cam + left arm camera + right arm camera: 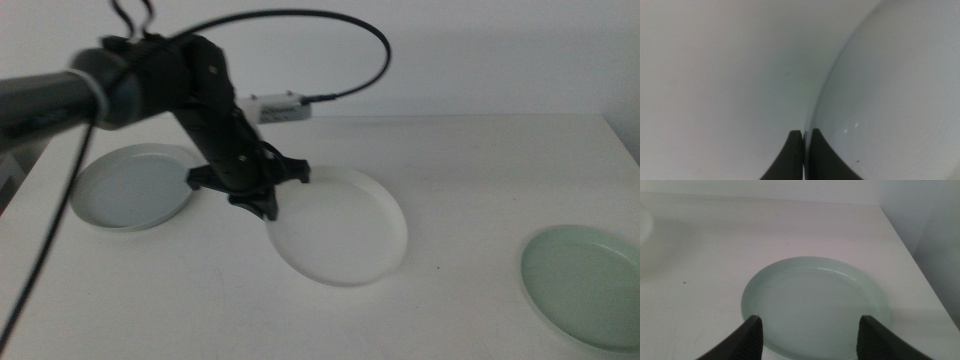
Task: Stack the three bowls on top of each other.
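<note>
The white bowl point(340, 228) is found at the middle of the table point(460, 160), and its left rim is pinched between the nearly closed jaws of the left gripper point(262, 207); in the left wrist view the rim is seen between the jaws of that gripper point(805, 134). The grey bowl point(132, 186) is set just beside that gripper, at the far left. The mint green bowl point(815, 305) is placed at the near right, well apart, with the right gripper point(810, 330) held half open above its near edge.
</note>
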Robot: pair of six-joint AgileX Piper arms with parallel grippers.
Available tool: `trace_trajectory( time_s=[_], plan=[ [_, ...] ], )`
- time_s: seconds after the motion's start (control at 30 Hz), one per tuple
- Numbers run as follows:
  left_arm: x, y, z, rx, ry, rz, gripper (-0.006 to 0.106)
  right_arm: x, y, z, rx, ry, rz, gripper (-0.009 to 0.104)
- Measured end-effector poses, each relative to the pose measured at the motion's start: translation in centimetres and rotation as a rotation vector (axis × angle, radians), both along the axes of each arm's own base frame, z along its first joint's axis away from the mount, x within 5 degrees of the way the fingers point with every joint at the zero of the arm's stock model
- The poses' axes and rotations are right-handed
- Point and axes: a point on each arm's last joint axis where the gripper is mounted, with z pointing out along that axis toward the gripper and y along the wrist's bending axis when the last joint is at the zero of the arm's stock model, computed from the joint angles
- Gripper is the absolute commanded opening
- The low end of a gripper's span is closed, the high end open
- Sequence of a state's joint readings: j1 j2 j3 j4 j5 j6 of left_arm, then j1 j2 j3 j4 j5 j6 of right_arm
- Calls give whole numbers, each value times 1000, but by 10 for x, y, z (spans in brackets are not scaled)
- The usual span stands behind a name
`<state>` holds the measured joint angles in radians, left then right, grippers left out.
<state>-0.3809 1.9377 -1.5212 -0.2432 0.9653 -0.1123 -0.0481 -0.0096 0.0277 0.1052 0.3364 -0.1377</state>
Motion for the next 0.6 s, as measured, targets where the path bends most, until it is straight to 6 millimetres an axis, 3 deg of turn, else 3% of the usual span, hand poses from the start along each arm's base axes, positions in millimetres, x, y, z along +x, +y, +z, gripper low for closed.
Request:
trace_trajectory(
  time_s=[0.17, 0.4, 0.5, 0.6],
  plan=[
    [10, -22, -25, 8, 33, -30, -5, 0, 0, 0, 0, 0, 0, 51],
    [16, -28, -54, 12, 80, -18, -3, 0, 0, 0, 0, 0, 0, 51],
    [17, -28, -59, 15, 85, -16, 8, 0, 0, 0, 0, 0, 0, 51],
    [17, -28, -60, 15, 82, -23, 28, 0, 0, 0, 0, 0, 0, 51]
  ],
)
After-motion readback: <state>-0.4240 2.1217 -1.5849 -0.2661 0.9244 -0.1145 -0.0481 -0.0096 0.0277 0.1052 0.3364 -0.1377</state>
